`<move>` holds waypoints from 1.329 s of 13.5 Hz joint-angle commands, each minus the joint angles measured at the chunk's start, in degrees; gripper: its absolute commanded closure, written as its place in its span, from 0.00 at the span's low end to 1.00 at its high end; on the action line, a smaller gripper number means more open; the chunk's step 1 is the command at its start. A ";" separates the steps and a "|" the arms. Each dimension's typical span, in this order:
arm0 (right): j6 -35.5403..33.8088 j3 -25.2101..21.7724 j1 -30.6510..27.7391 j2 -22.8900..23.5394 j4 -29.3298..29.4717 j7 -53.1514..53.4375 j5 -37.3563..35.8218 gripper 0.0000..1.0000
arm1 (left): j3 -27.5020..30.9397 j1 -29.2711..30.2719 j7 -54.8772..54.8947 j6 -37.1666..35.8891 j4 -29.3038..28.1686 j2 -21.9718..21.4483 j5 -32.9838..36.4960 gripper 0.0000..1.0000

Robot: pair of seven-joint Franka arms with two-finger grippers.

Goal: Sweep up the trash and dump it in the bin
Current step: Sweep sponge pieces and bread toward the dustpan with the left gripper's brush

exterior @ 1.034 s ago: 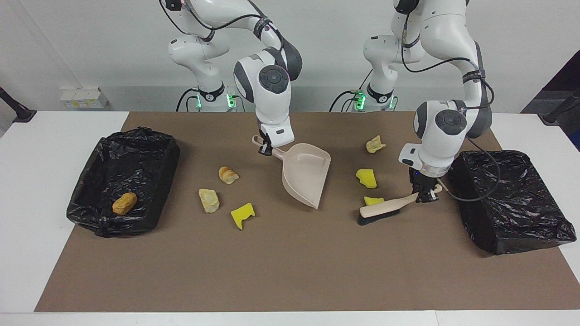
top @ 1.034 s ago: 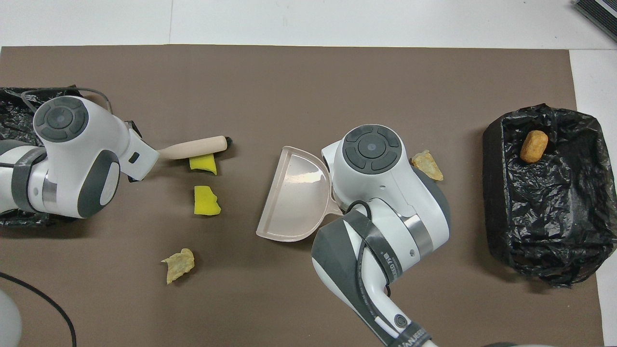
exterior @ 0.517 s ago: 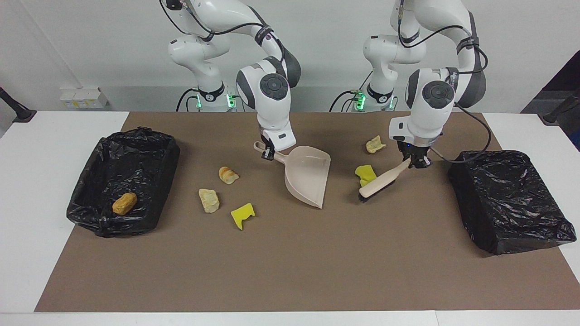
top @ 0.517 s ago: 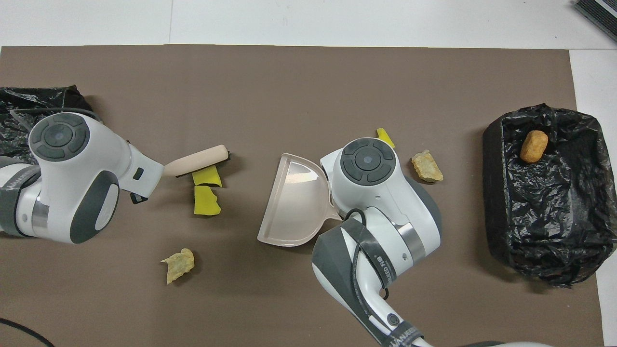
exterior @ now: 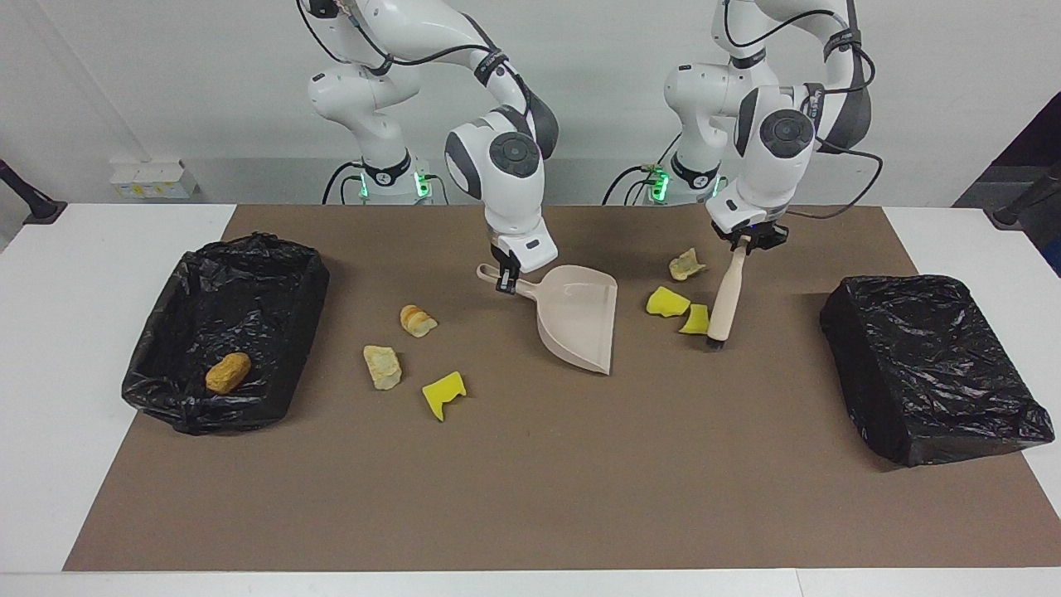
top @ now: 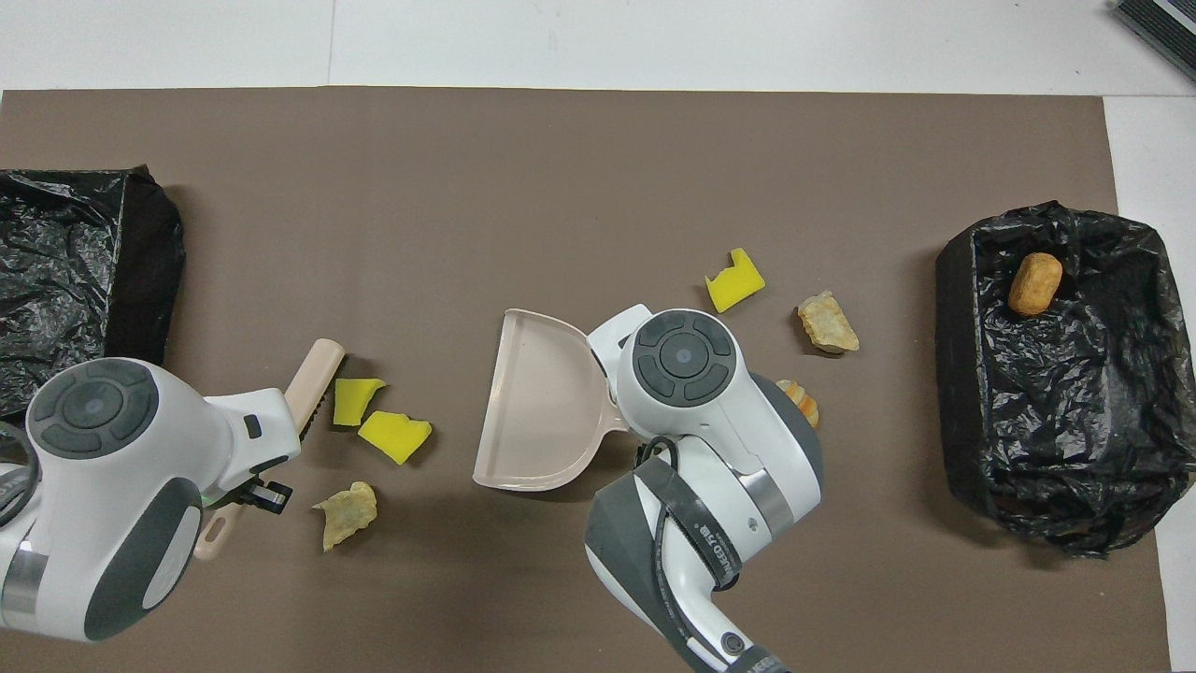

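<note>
Brown mat [exterior: 530,481] covers your white table [exterior: 83,332]. Trash [exterior: 678,308] mid-mat, beside brush [exterior: 725,298] clamped in left gripper [exterior: 748,242]; right gripper [exterior: 504,280] clamps dustpan [exterior: 580,327]. Overhead hides both grips.

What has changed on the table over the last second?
The left end effector swung the brush toward the robots, pushing two yellow chunks the same way. The right end effector shifted the dustpan slightly toward them. Both grips stayed shut; the other scraps and both bins stayed put.
</note>
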 commanded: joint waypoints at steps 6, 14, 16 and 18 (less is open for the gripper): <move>1.90 0.09 0.12 -1.33 -3.33 -4.17 -1.04 1.00 | 0.46 -5.10 -40.04 -6.53 -8.32 -7.34 -5.79 1.00; 3.22 0.09 -1.63 -0.89 -3.59 -4.52 -0.96 1.00 | 0.46 -11.60 -64.37 6.28 -9.22 -2.62 -14.76 1.00; 3.13 0.09 -1.72 -0.89 -3.59 -4.52 -0.96 1.00 | 0.46 -11.60 -60.61 8.84 -7.04 0.28 -15.38 1.00; 2.61 0.09 -1.72 -0.89 -3.51 -3.91 -0.87 1.00 | 0.55 -11.52 -56.47 9.98 -2.82 3.70 -16.26 1.00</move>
